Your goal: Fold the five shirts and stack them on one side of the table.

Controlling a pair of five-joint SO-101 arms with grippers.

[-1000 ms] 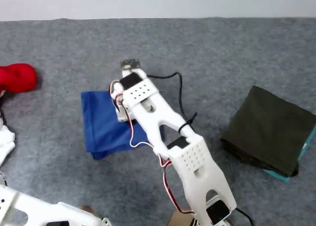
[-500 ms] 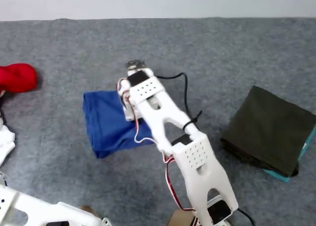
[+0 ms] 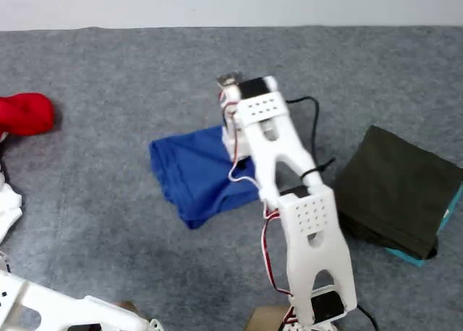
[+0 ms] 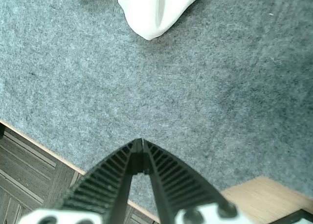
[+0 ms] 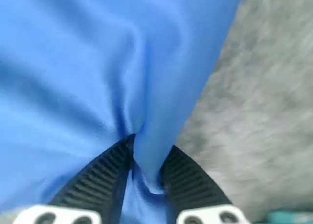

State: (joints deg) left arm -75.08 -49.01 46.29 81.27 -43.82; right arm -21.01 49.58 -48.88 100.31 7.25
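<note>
A folded blue shirt (image 3: 199, 175) lies mid-table on the grey felt. My right gripper (image 3: 230, 139) sits at the shirt's right edge and is shut on a pinch of its cloth; in the right wrist view the blue shirt (image 5: 98, 62) bunches between the black fingers (image 5: 102, 177). A folded dark green shirt (image 3: 396, 188) rests at the right side on top of a teal one (image 3: 412, 256). A red shirt (image 3: 25, 114) lies crumpled at the far left. My left gripper (image 4: 142, 153) is shut with nothing in it, near the table's front edge, with a white shirt (image 4: 159, 6) beyond it.
Part of the left arm (image 3: 51, 309) shows at the lower left of the high view. The table's wooden edge (image 4: 259, 197) and the floor show below the left gripper. Open grey felt (image 3: 108, 63) stretches across the back.
My right gripper has dragged the blue shirt to the right, toward the dark green pile. The left arm has kept still.
</note>
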